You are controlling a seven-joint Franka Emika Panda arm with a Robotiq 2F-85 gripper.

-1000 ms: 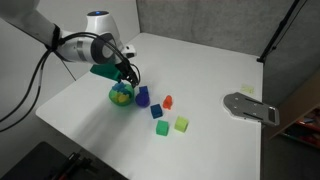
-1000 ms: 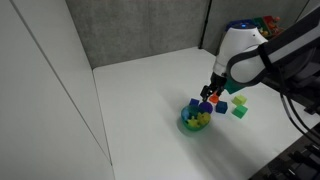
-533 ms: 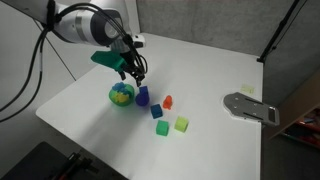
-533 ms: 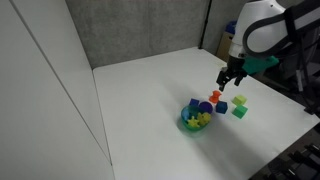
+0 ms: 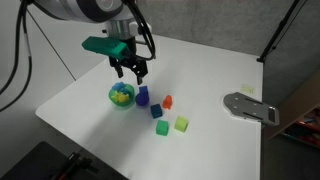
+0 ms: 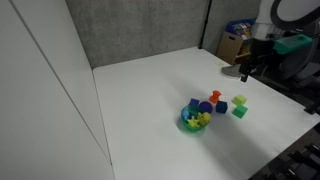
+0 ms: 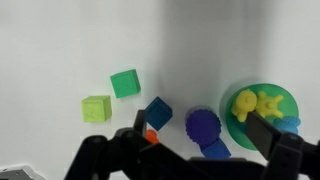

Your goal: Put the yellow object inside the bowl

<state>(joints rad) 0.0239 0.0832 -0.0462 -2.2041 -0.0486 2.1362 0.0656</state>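
Observation:
The teal-green bowl point(image 5: 122, 96) stands on the white table and also shows in the other exterior view point(image 6: 194, 119) and at the right of the wrist view point(image 7: 290, 100). Yellow toy pieces point(image 7: 246, 103) lie inside it, along with a blue piece. The yellow object shows in the bowl in an exterior view point(image 5: 120, 97). My gripper point(image 5: 133, 71) is open and empty, raised above the table a little beyond the bowl. It also shows in the other exterior view point(image 6: 245, 73), and its fingers frame the wrist view point(image 7: 203, 135).
Loose blocks lie beside the bowl: a purple-blue round piece point(image 7: 203, 125), a blue cube point(image 7: 158, 112), an orange piece point(image 5: 167, 101), a green cube point(image 7: 125, 83) and a lime-green cube point(image 7: 96, 108). A grey metal plate point(image 5: 250, 106) lies near the table's edge.
My gripper was low over the bowl a second ago. It has since risen and drawn away from it, open, with the yellow pieces left in the bowl.

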